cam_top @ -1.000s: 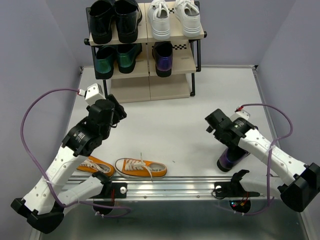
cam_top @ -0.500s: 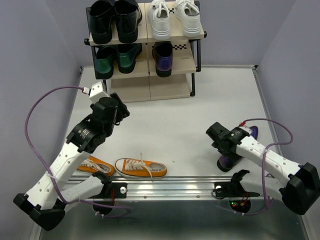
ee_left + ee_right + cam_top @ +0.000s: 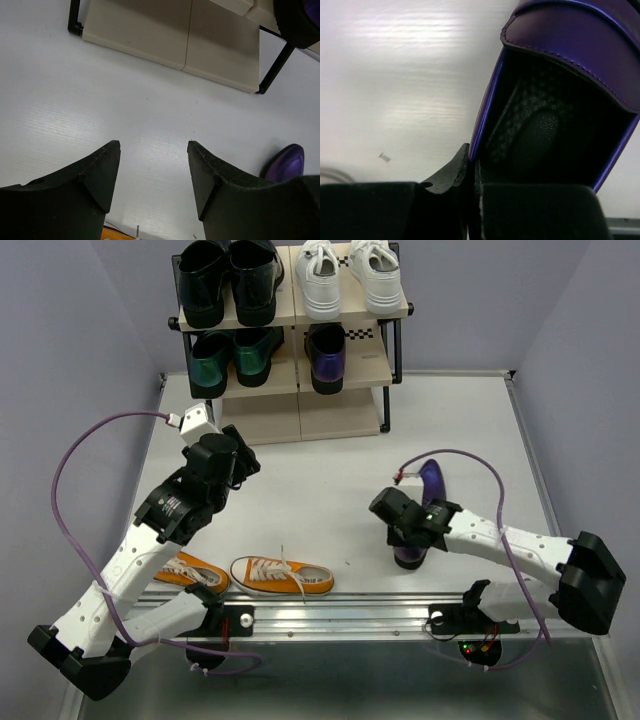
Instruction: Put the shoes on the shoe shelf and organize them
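A glossy purple loafer (image 3: 430, 483) lies on the table right of centre, and my right gripper (image 3: 404, 532) is shut on its side wall near the heel. Up close, the thin purple rim (image 3: 580, 45) is pinched between the jaws of my right gripper (image 3: 474, 170). Its mate (image 3: 326, 358) stands on the middle tier of the shoe shelf (image 3: 335, 418), with the white sneakers (image 3: 350, 275) on top. Two orange sneakers (image 3: 282, 576) (image 3: 192, 572) lie by the near edge. My left gripper (image 3: 240, 458) (image 3: 154, 170) hovers open over bare table before the shelf (image 3: 165, 35).
A shiny black pair (image 3: 228, 280) fills the top tier's left half. A metallic green pair (image 3: 235, 355) sits below it. The bottom board holds no shoes. A metal rail (image 3: 340, 612) runs along the near edge, and grey walls close in both sides.
My right gripper has closed on the purple loafer's wall and dragged it left toward the table's centre. The left arm shifted slightly earlier, then held still with jaws unchanged.
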{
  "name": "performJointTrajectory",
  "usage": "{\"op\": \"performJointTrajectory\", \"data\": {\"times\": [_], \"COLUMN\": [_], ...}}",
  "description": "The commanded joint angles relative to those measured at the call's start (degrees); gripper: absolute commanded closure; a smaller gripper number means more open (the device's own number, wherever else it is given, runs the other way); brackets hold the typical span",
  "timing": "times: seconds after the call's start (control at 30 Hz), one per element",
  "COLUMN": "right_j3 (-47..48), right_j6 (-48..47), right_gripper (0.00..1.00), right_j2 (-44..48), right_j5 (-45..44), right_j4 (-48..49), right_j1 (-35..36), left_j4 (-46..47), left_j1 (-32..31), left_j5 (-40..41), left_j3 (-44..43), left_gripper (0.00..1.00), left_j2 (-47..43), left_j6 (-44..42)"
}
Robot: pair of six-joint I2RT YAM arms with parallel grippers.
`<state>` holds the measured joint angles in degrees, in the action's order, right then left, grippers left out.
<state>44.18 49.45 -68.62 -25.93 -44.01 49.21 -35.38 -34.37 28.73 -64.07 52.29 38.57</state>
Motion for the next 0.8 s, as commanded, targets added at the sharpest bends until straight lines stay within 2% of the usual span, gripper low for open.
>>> {"op": "performJointTrajectory", "data": {"times": [0.0,0.17,0.3,0.33,0.37,0.43,0.47,0.53,0.67,0.77], "right_j3": [6.6,11.0,12.8,13.1,13.6,13.6,13.1,12.7,11.4,11.3], "right_j6": [-8.7,-15.7,-18.9,-19.4,-19.3,-18.6,-18.0,-16.8,-13.6,-6.3], "right_gripper": [0.99,0.99,0.98,0.86,0.46,0.22,0.05,0.00,0.00,0.03], "right_j2": [-4.2,-12.5,-17.2,-17.8,-17.5,-15.2,-14.1,-11.5,-2.0,3.7], "right_j5": [-3.2,-6.6,-5.7,-5.6,-5.9,-7.4,-7.9,-8.9,-10.4,-15.8], "right_j4": [8.7,10.5,13.2,13.2,13.2,13.2,13.3,13.2,12.9,8.3], "right_j1": [10.4,23.5,25.4,25.4,25.4,25.4,25.4,25.4,25.4,25.4], "left_j4": [1.0,0.6,0.7,0.6,0.4,0.4,0.3,0.4,1.0,1.2], "left_j1": [0.4,0.4,0.4,0.4,0.4,0.4,0.4,0.4,0.4,0.4], "left_j5": [1.3,1.7,1.5,1.3,1.2,1.3,1.3,1.4,0.7,0.1], "left_j3": [-0.3,-1.1,-0.9,-0.9,-1.0,-1.0,-1.0,-1.1,-1.0,-1.0], "left_gripper": [0.33,0.33,0.33,0.33,0.33,0.33,0.33,0.33,0.33,0.33], "left_j2": [-0.9,-0.7,-0.8,-0.8,-0.8,-1.1,-1.2,-1.4,-1.1,-0.8], "left_j6": [-0.6,-0.6,-0.5,-0.5,-0.4,-0.3,-0.3,-0.3,-0.5,-0.4]}}
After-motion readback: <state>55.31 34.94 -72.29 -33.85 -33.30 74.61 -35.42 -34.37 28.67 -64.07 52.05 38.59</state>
